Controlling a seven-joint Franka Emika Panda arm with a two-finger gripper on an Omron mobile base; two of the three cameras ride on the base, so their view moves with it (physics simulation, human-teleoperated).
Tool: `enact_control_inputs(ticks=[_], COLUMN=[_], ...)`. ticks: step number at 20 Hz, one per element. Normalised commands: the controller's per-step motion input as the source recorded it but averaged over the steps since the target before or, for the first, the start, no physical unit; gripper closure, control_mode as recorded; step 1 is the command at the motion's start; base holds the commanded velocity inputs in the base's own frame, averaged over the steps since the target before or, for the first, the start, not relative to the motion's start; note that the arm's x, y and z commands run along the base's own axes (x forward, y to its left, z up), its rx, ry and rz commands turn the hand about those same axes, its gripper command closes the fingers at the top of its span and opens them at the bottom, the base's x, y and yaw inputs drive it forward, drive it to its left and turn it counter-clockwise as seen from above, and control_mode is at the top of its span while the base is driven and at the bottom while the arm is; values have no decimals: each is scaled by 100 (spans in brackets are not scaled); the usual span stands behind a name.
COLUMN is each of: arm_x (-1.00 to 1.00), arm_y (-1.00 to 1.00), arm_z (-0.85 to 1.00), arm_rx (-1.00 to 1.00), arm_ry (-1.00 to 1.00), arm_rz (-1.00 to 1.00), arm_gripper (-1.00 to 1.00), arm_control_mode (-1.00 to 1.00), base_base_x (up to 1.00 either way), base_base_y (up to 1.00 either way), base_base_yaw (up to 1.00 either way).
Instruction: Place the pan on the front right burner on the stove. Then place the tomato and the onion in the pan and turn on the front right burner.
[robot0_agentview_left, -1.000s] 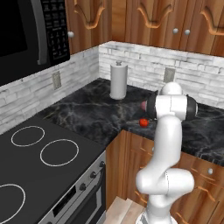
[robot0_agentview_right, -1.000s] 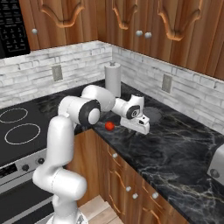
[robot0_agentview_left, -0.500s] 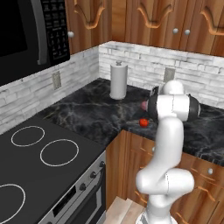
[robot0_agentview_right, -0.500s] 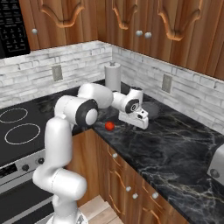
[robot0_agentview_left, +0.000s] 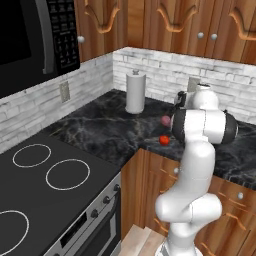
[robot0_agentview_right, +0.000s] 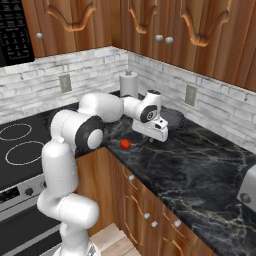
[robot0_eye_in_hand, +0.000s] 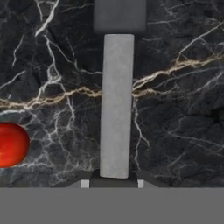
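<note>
The gripper (robot0_agentview_right: 159, 135) is seen clamped on the pan (robot0_agentview_right: 170, 118) by its long handle (robot0_eye_in_hand: 116, 105), which runs straight ahead; the stove (robot0_agentview_right: 17, 150) lies well apart, the tomato (robot0_agentview_right: 125, 144) just beside.

Glossy red tomato (robot0_eye_in_hand: 12, 145) on polished black veined marble counter (robot0_eye_in_hand: 175, 122)

Glossy white arm (robot0_agentview_right: 67, 150) of rounded, bulbous segments, dark grey bands at the joints, boxy white hand (robot0_agentview_right: 156, 131).

Tomato (robot0_eye_in_hand: 12, 145) cut by left edge; onion (robot0_agentview_left: 166, 120) half behind arm.
</note>
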Motion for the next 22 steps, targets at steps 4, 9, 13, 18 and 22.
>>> enact_control_inputs(ticks=[4,9,13,18,22], arm_x=[-50,-68,-76,-69,-51], arm_y=[40,45,45,60,81], arm_z=[58,56,52,33,19], arm_rx=[0,0,0,0,0], arm_ry=[0,0,0,0,0], arm_rz=[0,0,0,0,3], arm_gripper=[100,100,100,100,100], arm_control_mode=[-100,-100,-100,-100,-100], base_base_x=[0,0,0,0,0], base_base_y=[0,0,0,0,0], base_base_yaw=[0,0,0,0,0])
